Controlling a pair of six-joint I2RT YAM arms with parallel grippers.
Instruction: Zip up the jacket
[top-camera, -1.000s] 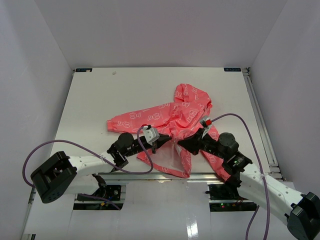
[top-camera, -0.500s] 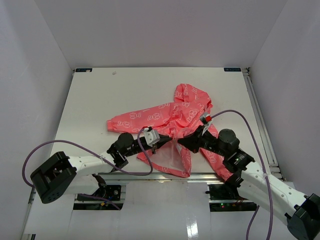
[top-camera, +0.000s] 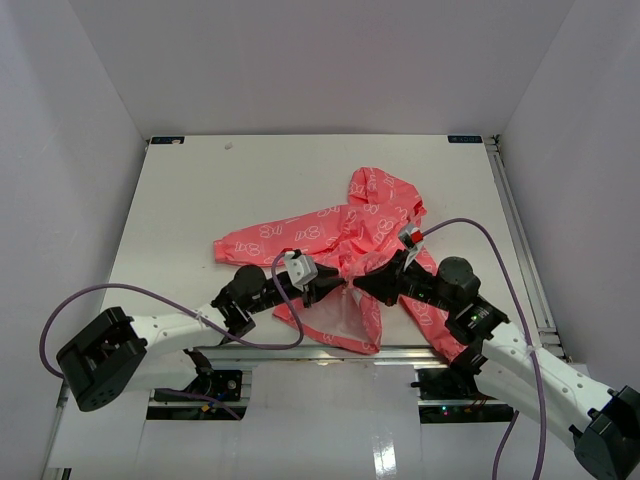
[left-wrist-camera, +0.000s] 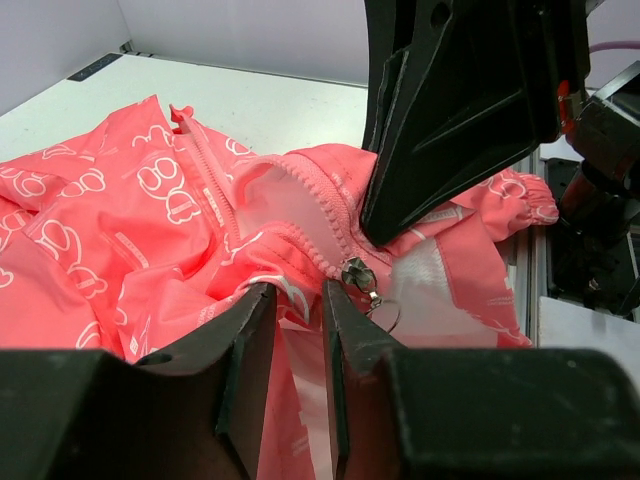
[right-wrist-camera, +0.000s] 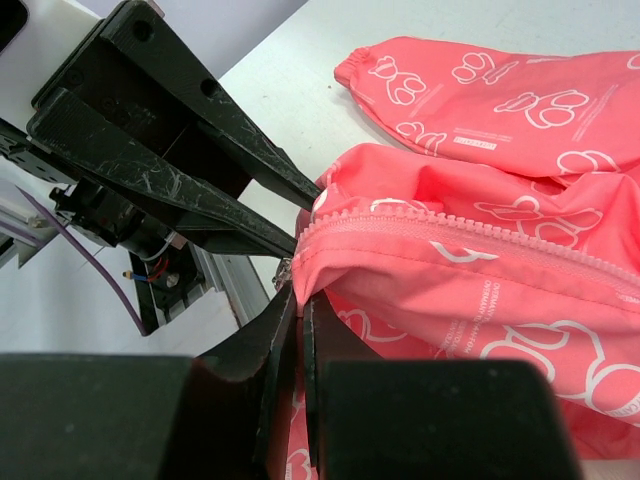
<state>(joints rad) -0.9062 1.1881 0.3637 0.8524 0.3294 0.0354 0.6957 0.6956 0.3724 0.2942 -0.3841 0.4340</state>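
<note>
From above, shows the jacket (top-camera: 345, 235) rumpled against the middle of the near edge of the table (top-camera: 200, 190), hood toward the far right corner, one sleeve reaching left, bare surface along the far and left edges, left gripper (top-camera: 325, 285) and right gripper (top-camera: 362, 285) nearly tip to tip over the front opening. From the left wrist, looks between its own fingers (left-wrist-camera: 245, 350), parted narrowly with fabric showing in the gap, to the zipper slider (left-wrist-camera: 357, 274) just beyond. From the right wrist, finds that claw pinched shut on the jacket's edge below the zipper teeth (right-wrist-camera: 450, 235).
</note>
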